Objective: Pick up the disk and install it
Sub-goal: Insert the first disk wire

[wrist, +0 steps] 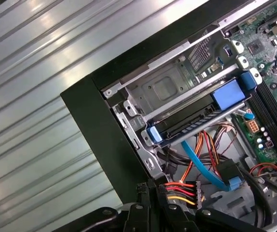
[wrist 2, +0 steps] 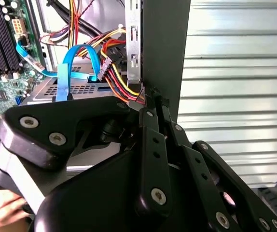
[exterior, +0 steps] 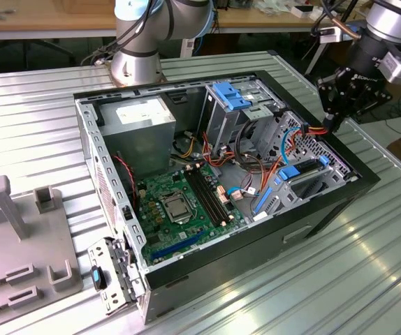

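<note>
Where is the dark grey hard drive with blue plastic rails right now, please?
The dark grey hard drive with blue rails sits slotted inside the black computer case, at the exterior view's right, close to the gripper.

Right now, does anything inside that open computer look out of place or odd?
Nothing looks broken. Oddest is a loose power plug with red, yellow and orange wires, seemingly connected to nothing, held in the end effector at the corner of the case. The disk, blue-railed, lies inside the case.
</note>
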Tool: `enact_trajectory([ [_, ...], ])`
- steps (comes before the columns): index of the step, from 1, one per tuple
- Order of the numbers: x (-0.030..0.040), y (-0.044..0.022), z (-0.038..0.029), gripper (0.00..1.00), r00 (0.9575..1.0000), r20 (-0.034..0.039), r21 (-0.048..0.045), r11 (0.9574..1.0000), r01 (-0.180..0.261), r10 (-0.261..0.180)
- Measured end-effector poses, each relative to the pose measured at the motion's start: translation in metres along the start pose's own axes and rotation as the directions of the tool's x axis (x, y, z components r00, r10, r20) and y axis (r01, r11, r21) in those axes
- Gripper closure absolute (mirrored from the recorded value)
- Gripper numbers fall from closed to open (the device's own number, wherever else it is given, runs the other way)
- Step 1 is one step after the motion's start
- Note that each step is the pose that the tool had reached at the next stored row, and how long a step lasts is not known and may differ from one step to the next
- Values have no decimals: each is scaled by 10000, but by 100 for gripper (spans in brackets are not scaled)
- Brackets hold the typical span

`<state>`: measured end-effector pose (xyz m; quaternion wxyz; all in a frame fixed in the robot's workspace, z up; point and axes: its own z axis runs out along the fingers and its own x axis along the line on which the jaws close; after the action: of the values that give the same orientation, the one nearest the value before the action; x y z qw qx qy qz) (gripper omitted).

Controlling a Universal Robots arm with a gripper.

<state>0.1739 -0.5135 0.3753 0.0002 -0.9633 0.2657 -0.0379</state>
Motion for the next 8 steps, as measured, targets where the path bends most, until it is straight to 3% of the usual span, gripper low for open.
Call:
enact_trajectory([
  [4, -17, 11, -1, 83, 9997, -7, -22, 9997, -251, 251],
  [6, -137, 89, -11, 83, 9997, -8, -24, 9997, -252, 252],
  [8, -145, 93, -9, 83, 9993, -13, -34, 9993, -369, 369],
])
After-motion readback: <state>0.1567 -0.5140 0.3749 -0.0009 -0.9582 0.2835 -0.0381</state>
